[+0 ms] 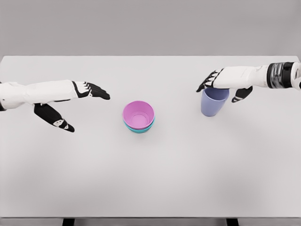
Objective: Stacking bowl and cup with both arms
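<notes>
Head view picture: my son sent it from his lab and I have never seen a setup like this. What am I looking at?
This is a simulator's render from a camera on a humanoid robot's head, looking down at a white table. The two white arms are the robot's own. Its left hand hovers open, holding nothing. Its right hand is open at the top of a lavender cup, not gripping it; the cup rests on the table. In the middle, a pink bowl sits nested inside a teal bowl.
</notes>
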